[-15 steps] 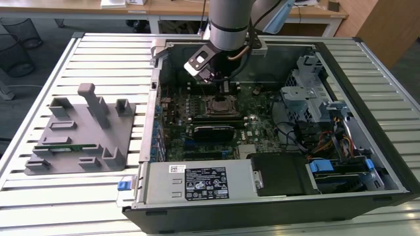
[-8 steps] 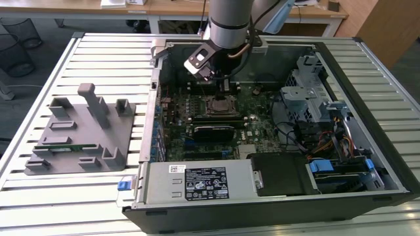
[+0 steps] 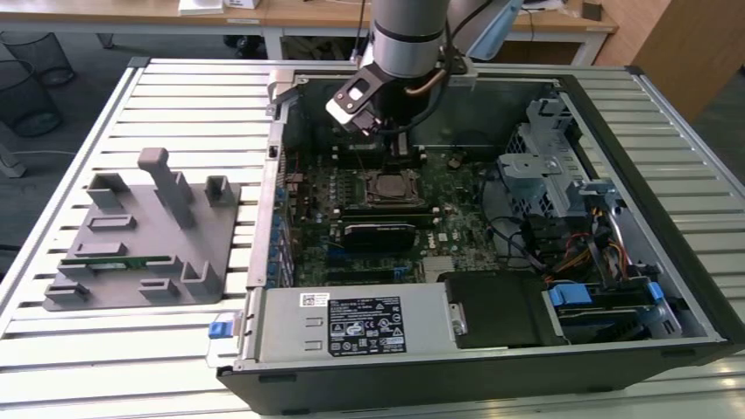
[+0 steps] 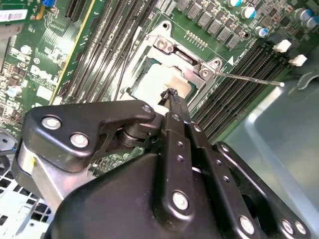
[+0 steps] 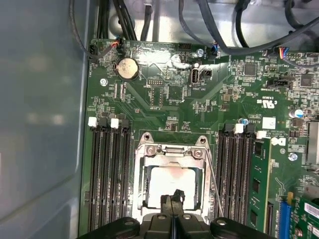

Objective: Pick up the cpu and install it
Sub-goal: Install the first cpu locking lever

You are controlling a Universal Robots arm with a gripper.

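Note:
The cpu (image 5: pixel 172 180), a silver-grey square chip, lies flat in the motherboard socket, framed by the metal load plate (image 5: pixel 172 148). It also shows in the second wrist view (image 4: pixel 158 79) and, small, in the exterior view (image 3: pixel 390 186). My gripper (image 5: pixel 173 198) hangs just over the chip's near edge with its two black fingers pressed together and nothing between them; the joined tips (image 4: pixel 172 94) point down at the chip. I cannot tell whether the tips touch it. In the exterior view the gripper (image 3: pixel 399 157) stands inside the open computer case above the socket.
A thin socket lever (image 4: pixel 249 78) sticks out beside the socket. Black memory slots (image 5: pixel 107 169) flank it, with a green memory module (image 5: pixel 259 184) seated. On the slatted table, at the exterior view's left, stands a grey fixture (image 3: pixel 146 236) holding a green memory stick (image 3: pixel 117 262). A drive cage (image 3: pixel 559 166) and cables line the case.

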